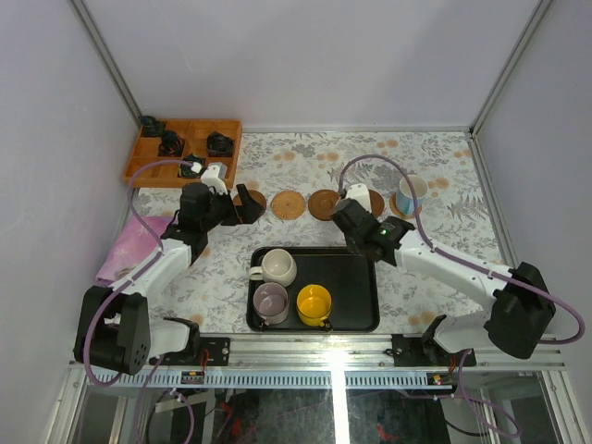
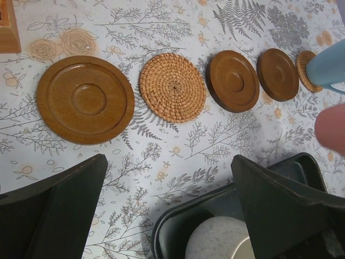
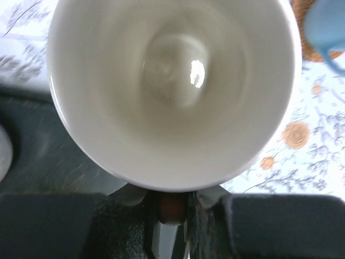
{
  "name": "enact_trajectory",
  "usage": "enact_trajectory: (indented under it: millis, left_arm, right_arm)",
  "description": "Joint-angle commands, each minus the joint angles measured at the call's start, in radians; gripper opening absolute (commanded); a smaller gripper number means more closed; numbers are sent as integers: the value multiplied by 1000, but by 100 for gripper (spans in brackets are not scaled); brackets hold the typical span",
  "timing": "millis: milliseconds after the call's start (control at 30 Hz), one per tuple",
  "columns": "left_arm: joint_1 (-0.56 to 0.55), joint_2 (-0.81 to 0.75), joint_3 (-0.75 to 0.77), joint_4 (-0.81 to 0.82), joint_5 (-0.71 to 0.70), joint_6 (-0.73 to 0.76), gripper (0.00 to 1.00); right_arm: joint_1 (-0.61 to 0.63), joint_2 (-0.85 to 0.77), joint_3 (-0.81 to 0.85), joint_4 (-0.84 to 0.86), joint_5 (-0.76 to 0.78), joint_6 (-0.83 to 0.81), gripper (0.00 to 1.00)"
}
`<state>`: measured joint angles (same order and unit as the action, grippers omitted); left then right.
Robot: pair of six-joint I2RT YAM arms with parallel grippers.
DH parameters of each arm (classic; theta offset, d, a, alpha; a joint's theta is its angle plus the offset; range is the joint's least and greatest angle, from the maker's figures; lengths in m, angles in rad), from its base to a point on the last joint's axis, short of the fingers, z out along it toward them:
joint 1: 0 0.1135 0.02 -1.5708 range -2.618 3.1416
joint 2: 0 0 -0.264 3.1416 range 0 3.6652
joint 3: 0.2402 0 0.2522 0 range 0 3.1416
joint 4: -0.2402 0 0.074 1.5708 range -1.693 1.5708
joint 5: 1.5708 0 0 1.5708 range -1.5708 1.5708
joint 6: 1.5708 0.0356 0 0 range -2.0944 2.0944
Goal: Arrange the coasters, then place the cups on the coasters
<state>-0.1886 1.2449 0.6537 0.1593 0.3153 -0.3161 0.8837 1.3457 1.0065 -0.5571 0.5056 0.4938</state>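
The right gripper [image 3: 172, 209] clamps a pink cup [image 3: 172, 91] — likely due down on the bare coaster [image 2: 277, 74] near its jaws — while the left gripper [image 2: 170, 208] gapes wide.

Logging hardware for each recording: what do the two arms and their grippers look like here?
The left arm and right arm have white link shells joined by bulky black joint housings. A lilac cable loops along each arm. The left gripper and right gripper are black, with broad wedge-shaped fingers. A small green light glows near the right wrist. No sleeves or readable markings show.
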Motion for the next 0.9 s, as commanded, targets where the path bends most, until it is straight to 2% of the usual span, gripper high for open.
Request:
enact_trajectory:
  millis: [0, 200, 400, 867]
  left_arm:
    - [6, 3, 7, 10, -36, 33, 100]
    - [6, 29, 5, 21, -30, 19, 100]
    - [7, 43, 5, 18, -25, 13, 100]
    - [6, 73, 28, 4, -41, 13, 100]
  right_arm:
    - [-154, 15, 21, 198, 26, -143, 0]
    - [-288, 108, 44, 317, -26, -240, 0]
    - [-397, 190, 78, 388, -122, -223, 0]
    - [-479, 312, 154, 425, -215, -202, 0]
